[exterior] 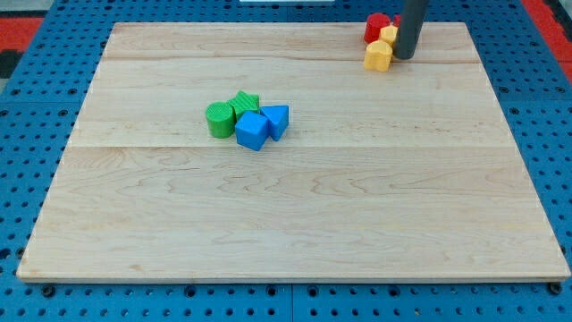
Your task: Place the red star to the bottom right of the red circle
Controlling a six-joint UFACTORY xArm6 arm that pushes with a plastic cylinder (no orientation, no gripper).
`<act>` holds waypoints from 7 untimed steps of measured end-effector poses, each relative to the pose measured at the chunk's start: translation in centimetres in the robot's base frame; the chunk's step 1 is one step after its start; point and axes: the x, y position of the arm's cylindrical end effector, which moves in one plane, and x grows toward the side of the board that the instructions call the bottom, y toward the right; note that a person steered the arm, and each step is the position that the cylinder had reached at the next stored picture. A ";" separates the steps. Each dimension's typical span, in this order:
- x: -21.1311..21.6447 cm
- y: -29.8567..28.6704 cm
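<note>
Camera view, the only one you have: a pale wooden board (295,215) lies on a blue perforated table (27,107).

Look toward one o'clock on the board. The dark rod comes down from the view's top edge, and my tip (404,58) rests on the wood near the far edge. Just at nine o'clock from my tip you will see a tight bunch of small blocks. A red block (376,26) sits at the far side of the bunch; its shape is too small and too crowded for you to tell star from circle. A yellow block (389,36) lies at its four o'clock, right against the rod, and a second yellow block (378,57) lies at six o'clock from that one, just beside my tip. A sliver of red shows at the rod's left edge, partly hidden, so you cannot tell what it belongs to.

Now look left of centre. A green cylinder (219,119) touches a green star-like block (245,103) at its two o'clock. A blue cube (252,131) and a blue triangular block (276,120) press against them on the right side.

This arm carries no jaws, only the rod.
</note>
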 end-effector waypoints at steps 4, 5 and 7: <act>-1.9 10.1; -5.8 10.6; -6.1 4.7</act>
